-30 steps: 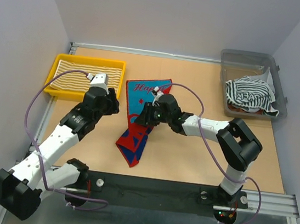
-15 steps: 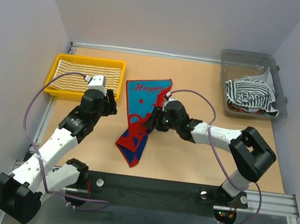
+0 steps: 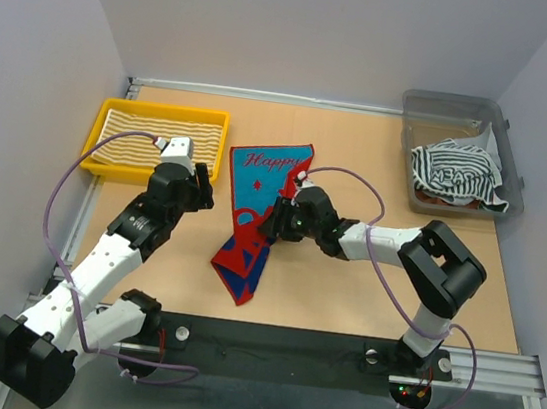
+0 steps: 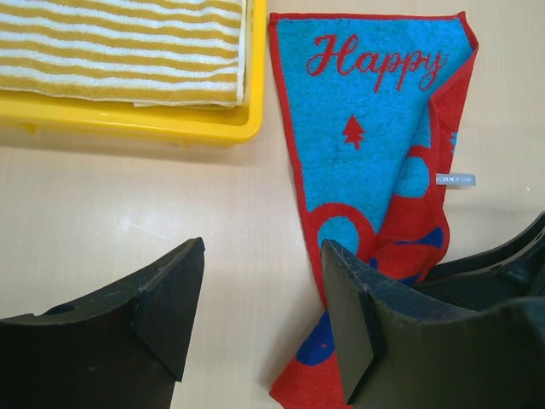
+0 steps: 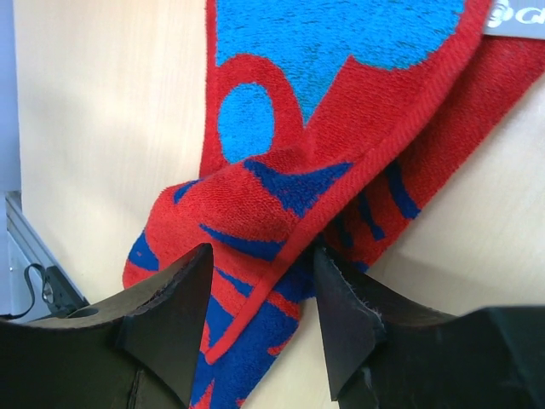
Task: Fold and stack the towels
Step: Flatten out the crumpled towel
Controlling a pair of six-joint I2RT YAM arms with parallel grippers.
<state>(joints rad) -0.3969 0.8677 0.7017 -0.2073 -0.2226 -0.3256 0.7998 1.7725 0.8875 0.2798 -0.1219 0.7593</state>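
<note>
The red-blue patterned towel (image 3: 257, 177) lies half folded in the middle of the table, its "Happy" end flat and far, its near end bunched. My left gripper (image 3: 199, 187) hovers open just left of it, over bare wood (image 4: 260, 315), with the right fingertip (image 4: 353, 324) above the towel's edge (image 4: 375, 128). My right gripper (image 3: 275, 221) is open low over the towel's right side. Its jaws straddle a raised red fold (image 5: 260, 315) without pinching it. A yellow-cream striped towel (image 3: 146, 137) lies in the yellow tray (image 3: 165, 110). A black-white striped towel (image 3: 456, 173) sits crumpled in the grey bin (image 3: 447, 108).
The yellow tray (image 4: 128, 123) is close beyond my left gripper, at the table's far left. The grey bin stands at the far right corner. A black rail (image 3: 285, 347) with the arm bases runs along the near edge.
Both grippers have opened wider. The left one drew back a little to the left. The right one came down and shifted a little to the right, and the towel's far end now lies flat.
</note>
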